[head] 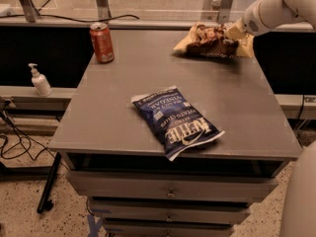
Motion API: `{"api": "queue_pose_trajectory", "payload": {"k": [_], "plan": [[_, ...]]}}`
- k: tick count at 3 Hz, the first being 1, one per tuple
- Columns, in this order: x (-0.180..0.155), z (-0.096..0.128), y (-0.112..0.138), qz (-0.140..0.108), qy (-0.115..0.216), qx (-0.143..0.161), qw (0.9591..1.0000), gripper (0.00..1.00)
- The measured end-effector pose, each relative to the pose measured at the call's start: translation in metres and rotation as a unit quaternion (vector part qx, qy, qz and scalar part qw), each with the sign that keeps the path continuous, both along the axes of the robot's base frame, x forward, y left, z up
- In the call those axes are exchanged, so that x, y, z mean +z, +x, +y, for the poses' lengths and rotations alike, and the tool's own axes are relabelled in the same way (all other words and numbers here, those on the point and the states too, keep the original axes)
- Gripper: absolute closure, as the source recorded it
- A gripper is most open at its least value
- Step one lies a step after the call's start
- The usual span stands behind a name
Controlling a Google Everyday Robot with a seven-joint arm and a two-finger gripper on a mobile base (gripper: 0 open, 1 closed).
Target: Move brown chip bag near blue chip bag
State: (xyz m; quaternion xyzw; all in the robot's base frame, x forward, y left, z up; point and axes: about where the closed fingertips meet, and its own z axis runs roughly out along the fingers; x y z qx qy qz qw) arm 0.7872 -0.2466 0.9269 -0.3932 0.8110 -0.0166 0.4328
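The brown chip bag (210,41) lies crinkled at the far right corner of the grey table (123,107). My gripper (230,32) reaches in from the upper right and is shut on the bag's right part; the white arm (276,9) rises behind it. The blue chip bag (177,120) lies flat near the table's front middle, angled, with its white lettering facing up. It is well apart from the brown bag and the gripper.
A red soda can (101,42) stands at the table's far left corner. A white pump bottle (39,81) sits on a low ledge to the left. Drawers (170,191) are below the tabletop. Cables lie on the floor at left.
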Motion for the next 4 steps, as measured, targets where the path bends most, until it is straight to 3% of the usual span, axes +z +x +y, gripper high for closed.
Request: {"api": "queue_pose_trajectory", "payload": {"k": [1,2,3,4], "plan": [[0.007,0.016,-0.019,0.003,0.024,0.036,0.9991,1.0],[0.014,0.05,-0.042,0.009,0.057,0.099,0.9934,1.0],[0.02,0.094,-0.071,0.018,0.093,0.181,0.9789,1.0],[0.026,0.135,-0.105,0.025,0.121,0.282,0.9514,1.0]]}}
